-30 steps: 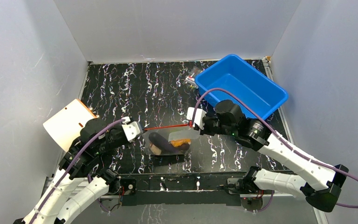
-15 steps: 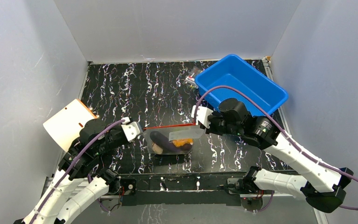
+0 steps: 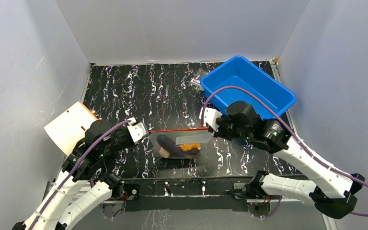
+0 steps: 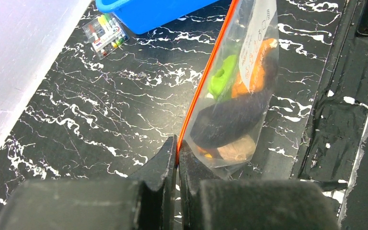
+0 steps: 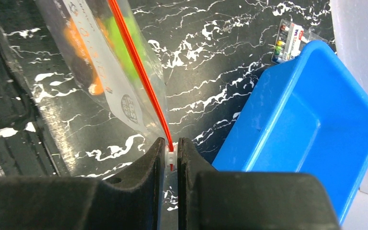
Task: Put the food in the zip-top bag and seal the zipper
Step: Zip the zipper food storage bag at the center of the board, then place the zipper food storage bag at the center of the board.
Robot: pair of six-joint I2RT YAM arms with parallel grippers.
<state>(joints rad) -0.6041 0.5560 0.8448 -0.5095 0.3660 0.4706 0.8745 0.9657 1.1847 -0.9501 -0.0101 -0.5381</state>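
Observation:
The clear zip-top bag [image 3: 191,139] hangs just above the table, stretched between both grippers. Its red-orange zipper [image 3: 175,130] runs taut from one gripper to the other. My left gripper [image 3: 146,132] is shut on the zipper's left end [image 4: 178,143]. My right gripper [image 3: 205,125] is shut on the small white slider [image 5: 170,155] at the zipper's right end. The food is inside the bag: a dark purple eggplant [image 4: 225,122], a green piece [image 4: 220,79], an orange piece [image 4: 256,67] and a beige piece [image 4: 235,149].
A blue bin [image 3: 247,86] sits at the back right, close behind my right gripper. A small clear packet of colourful sticks [image 3: 199,79] lies by the bin's left corner. A white and orange board [image 3: 69,125] leans at the left wall. A black rail [image 3: 182,184] borders the near edge.
My right gripper has slid right along the zipper to its right end. The bag and my left gripper have shifted slightly right.

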